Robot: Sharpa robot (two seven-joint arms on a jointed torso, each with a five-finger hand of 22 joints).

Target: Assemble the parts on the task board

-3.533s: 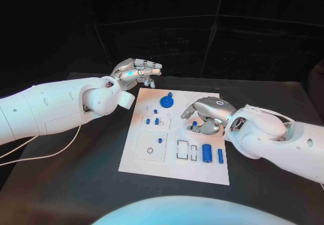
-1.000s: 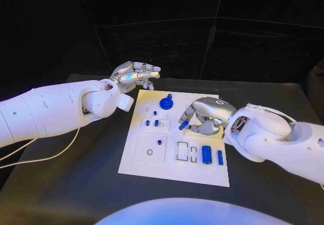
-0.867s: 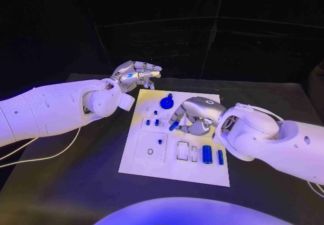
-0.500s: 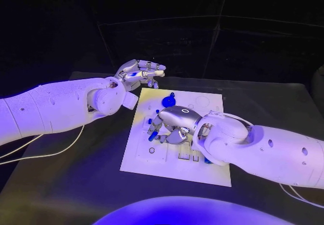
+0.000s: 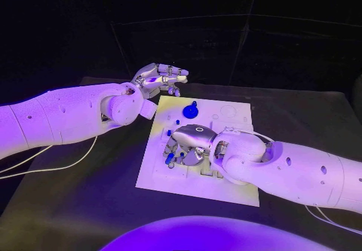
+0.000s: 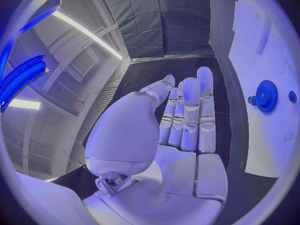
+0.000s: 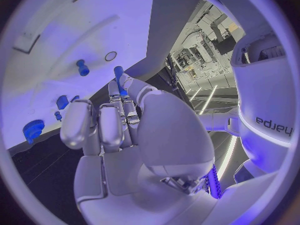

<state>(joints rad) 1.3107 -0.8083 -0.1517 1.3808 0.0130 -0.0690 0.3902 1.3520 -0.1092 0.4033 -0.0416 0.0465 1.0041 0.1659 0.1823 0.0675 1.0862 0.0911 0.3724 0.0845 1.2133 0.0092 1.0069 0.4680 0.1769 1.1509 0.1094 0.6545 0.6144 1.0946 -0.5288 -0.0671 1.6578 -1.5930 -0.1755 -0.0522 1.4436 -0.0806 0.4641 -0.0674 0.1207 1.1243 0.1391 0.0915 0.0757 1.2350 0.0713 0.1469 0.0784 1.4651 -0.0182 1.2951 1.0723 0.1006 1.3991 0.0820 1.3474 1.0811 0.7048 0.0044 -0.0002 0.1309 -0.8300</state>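
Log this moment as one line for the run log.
right hand: holds blue part over task board | left hand: empty, raised beyond board's far edge | blue gear: on board

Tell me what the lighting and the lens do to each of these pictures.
Head view: violet light tints the white task board and both arms; the surroundings are black. Left wrist view: fisheye bends the board's edge, and the blue toothed gear sits near the rim beyond the silver left hand. Right wrist view: the silver right hand, pinching a small blue peg, looms large; bright strips glare behind.
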